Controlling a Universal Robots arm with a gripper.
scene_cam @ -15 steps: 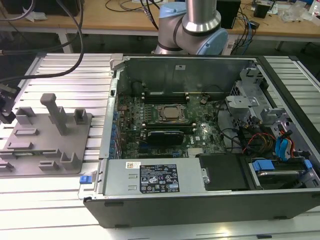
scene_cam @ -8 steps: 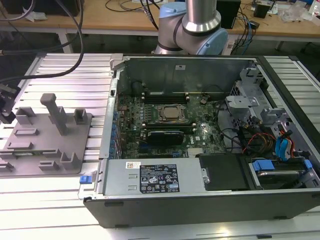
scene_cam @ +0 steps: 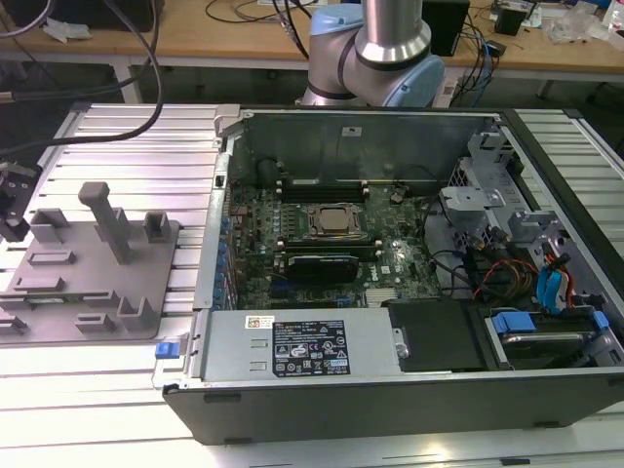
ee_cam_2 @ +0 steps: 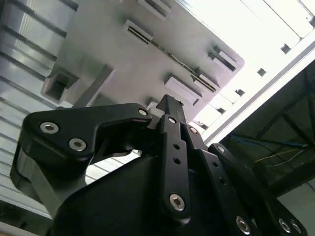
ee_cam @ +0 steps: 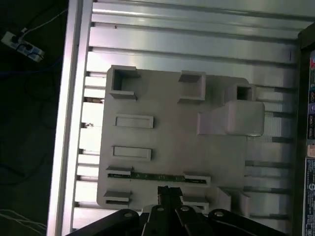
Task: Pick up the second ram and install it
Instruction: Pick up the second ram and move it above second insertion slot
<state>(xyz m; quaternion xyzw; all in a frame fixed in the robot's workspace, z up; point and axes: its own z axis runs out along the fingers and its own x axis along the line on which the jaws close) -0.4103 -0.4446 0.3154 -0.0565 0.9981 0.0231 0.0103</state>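
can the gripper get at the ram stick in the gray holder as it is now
Probably yes: the gripper hangs close by the second ram, which stands on edge in the gray holder with nothing covering its upper edge.

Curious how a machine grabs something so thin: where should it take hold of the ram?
Probably the middle of its exposed long edge, pinching the two flat faces and coming straight down from above. The ram appears to stand on edge in the gray holder, its ends tucked into brackets, so only the middle stretch is free. The gripper is above that stretch.
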